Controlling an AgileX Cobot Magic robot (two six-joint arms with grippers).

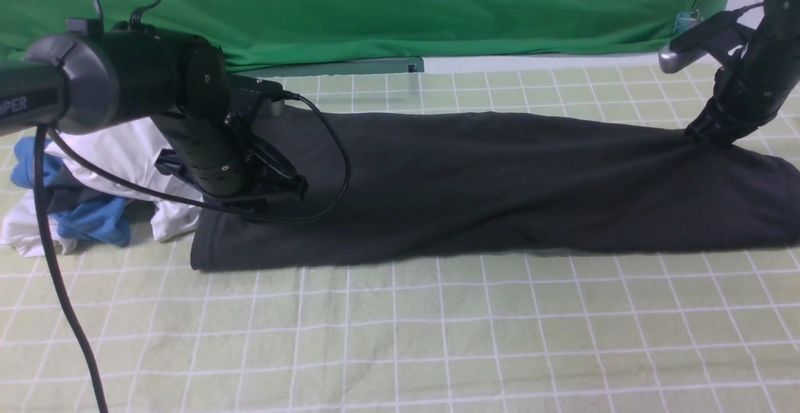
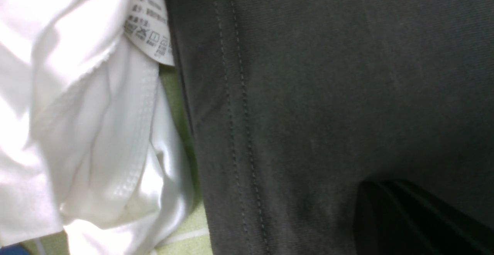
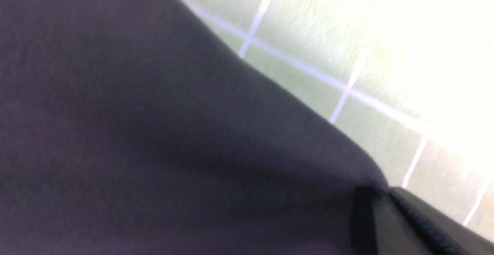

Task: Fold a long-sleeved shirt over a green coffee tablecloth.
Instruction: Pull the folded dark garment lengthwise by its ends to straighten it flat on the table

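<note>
The long-sleeved shirt [image 1: 475, 188] lies as a long black band from left to right across the green coffee tablecloth [image 1: 400, 338], a pale green cloth with white grid lines. My left gripper [image 1: 295, 187] is shut and pressed into the shirt's left end. In the left wrist view its dark fingers [image 2: 386, 212] sit in the black fabric [image 2: 328, 93] close to the stitched hem. My right gripper [image 1: 703, 135] is shut on the shirt's far edge near the right end, and the cloth rises to it. In the right wrist view the fabric [image 3: 135, 131] gathers at the closed fingertips [image 3: 380, 197].
A heap of white garments [image 1: 125, 150] and blue garments [image 1: 94, 219] lies against the shirt's left end; a white care label [image 2: 148, 31] shows there. A plain bright green backdrop [image 1: 375, 7] hangs behind the table. The left arm's black cable [image 1: 62, 288] trails over the front left.
</note>
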